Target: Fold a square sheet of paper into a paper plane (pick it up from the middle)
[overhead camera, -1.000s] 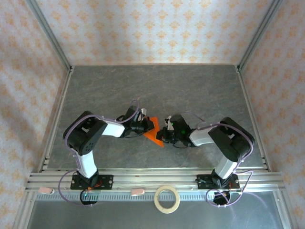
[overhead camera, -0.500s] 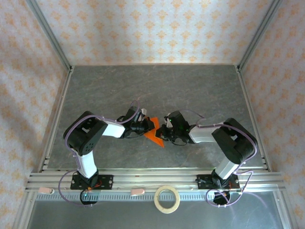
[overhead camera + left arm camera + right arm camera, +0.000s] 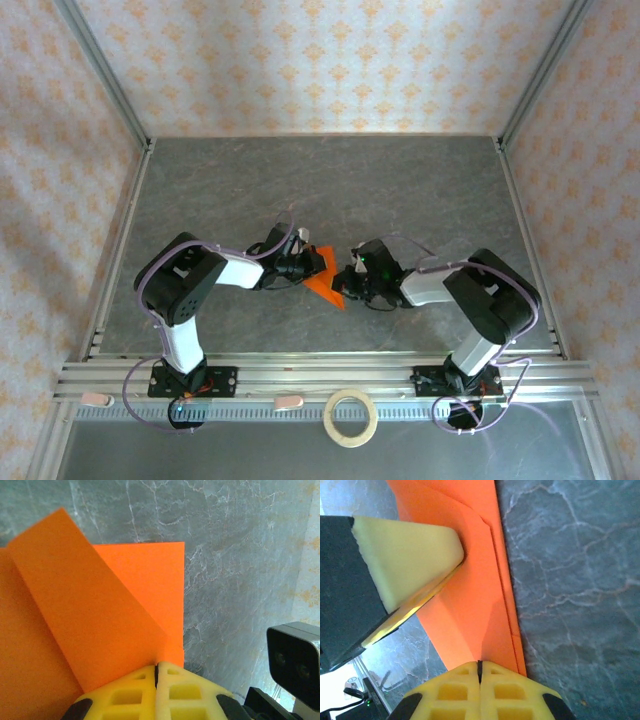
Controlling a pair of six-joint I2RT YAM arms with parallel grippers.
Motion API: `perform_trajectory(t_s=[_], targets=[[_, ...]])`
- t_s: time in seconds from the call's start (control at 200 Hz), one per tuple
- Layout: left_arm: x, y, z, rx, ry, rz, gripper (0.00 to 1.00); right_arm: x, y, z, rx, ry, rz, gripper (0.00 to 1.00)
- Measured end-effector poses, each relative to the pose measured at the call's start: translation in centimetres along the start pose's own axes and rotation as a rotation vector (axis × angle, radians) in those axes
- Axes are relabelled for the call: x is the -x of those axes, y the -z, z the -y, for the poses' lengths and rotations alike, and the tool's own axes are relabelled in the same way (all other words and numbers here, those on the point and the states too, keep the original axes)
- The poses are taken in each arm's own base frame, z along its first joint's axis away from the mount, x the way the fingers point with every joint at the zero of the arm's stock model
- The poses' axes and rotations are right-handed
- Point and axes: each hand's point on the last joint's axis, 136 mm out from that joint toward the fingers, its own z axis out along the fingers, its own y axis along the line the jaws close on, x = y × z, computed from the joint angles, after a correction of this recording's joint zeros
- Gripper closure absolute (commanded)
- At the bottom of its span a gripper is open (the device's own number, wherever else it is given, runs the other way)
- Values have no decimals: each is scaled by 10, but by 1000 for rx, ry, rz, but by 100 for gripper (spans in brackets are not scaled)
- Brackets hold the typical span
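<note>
The paper plane [image 3: 326, 276] lies between the two hands on the grey marbled table [image 3: 400, 190]. The left gripper [image 3: 306, 266] is at its far end and the right gripper [image 3: 346, 283] on its near end. Its long axis runs slantwise across the gap between them. The narrow end seems to point toward the near edge, just below the right fingertips, though from above the tip is small. It is bright orange, plain and matte.

In the left wrist view a folded flap lies diagonally over a flat layer with a straight edge [image 3: 100, 620]. In the right wrist view long creases run close beside one edge [image 3: 470, 580].

Both hands are clenched, yellow pads pressed together, the left nipping an edge of the paper [image 3: 156, 672] [image 3: 480, 667], the right pressing on top of it.
</note>
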Motion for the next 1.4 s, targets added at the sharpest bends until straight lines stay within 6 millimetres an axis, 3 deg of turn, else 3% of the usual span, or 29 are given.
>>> perform_trajectory(t_s=[0.505,0.676,0.956,1.161,1.396], targets=[[3,-2,2,-3,-2,4,100,18,5,-27,37,-13,31,100],[3,-2,3,-2,-3,4,100,16,-10,-1,-38,-36,18,100],[10,-1,12,14,-47,-6,94,16,-5,3,-35,-21,46,100],[14,10,34,-34,-78,13,99,17,-5,3,-35,-18,47,100],[7,5,26,-19,-82,-12,100,16,-5,3,-36,-14,47,100]])
